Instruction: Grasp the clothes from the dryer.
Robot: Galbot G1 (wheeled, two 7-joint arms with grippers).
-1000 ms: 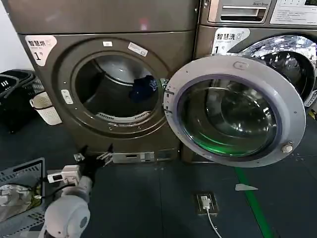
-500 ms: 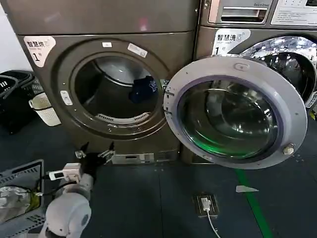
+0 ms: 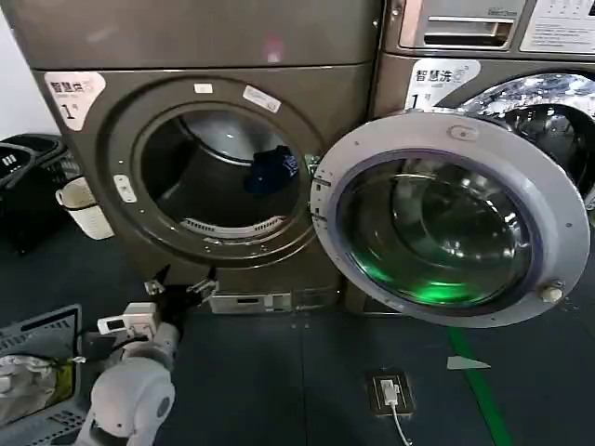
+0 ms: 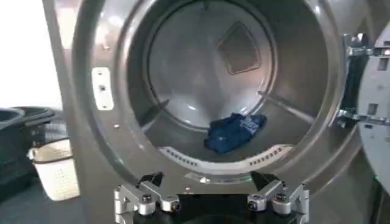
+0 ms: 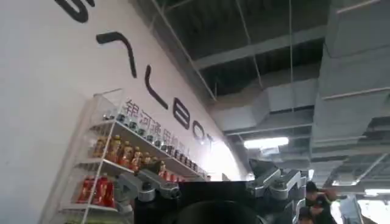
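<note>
The left gripper (image 3: pixel 179 283) is hovering low in front of the dryer (image 3: pixel 200 56), at 6 o'clock of its porthole, fingers spread and holding nothing. The clothes (image 3: pixel 271 168) are lying inside the drum, toward 3 o'clock of the opening as the head camera sees it. The door (image 3: pixel 453 218) is standing wide open. The right gripper (image 5: pixel 210 185) is pointing at a ceiling, fingers apart and empty.

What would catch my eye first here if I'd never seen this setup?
Probably the big brown dryer, its round door swung wide open to the right. Inside the steel drum lie small dark blue clothes. Low in front, the left gripper points at the opening, fingers open.
</note>
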